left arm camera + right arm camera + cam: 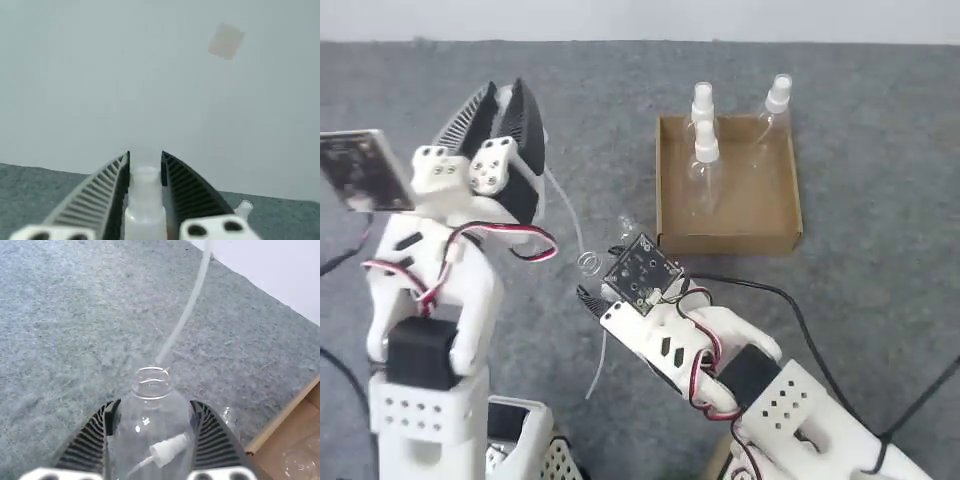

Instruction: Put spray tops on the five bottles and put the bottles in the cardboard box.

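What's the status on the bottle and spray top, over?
Left tool shut on spray top. Right tool shut on open bottle. Tube tip at bottle's mouth. Nothing between.

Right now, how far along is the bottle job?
Done: three capped bottles stand in the cardboard box. In hand: the left gripper holds a spray top, and its tube hangs at the open neck of the bottle in the right gripper. Left: seat that top, box this bottle, then do a fifth, which I can't clearly make out.
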`<control>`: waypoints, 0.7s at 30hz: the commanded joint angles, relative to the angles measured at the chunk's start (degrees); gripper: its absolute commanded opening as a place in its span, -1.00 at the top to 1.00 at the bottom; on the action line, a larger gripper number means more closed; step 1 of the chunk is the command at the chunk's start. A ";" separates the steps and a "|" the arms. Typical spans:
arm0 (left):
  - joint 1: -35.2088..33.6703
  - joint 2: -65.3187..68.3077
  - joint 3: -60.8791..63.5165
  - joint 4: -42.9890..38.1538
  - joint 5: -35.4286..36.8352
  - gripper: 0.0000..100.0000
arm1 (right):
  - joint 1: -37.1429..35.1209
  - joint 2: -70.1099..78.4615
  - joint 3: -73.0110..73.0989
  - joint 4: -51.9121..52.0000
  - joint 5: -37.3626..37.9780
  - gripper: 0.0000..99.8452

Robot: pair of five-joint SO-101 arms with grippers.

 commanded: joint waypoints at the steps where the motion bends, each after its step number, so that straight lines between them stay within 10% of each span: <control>1: 0.18 0.26 2.07 -2.29 0.70 0.98 | -0.40 -2.42 -0.26 -1.54 -0.70 0.99; 21: 6.95 -14.07 14.64 6.51 -0.88 0.98 | -0.04 -2.77 6.68 -10.77 -0.79 0.99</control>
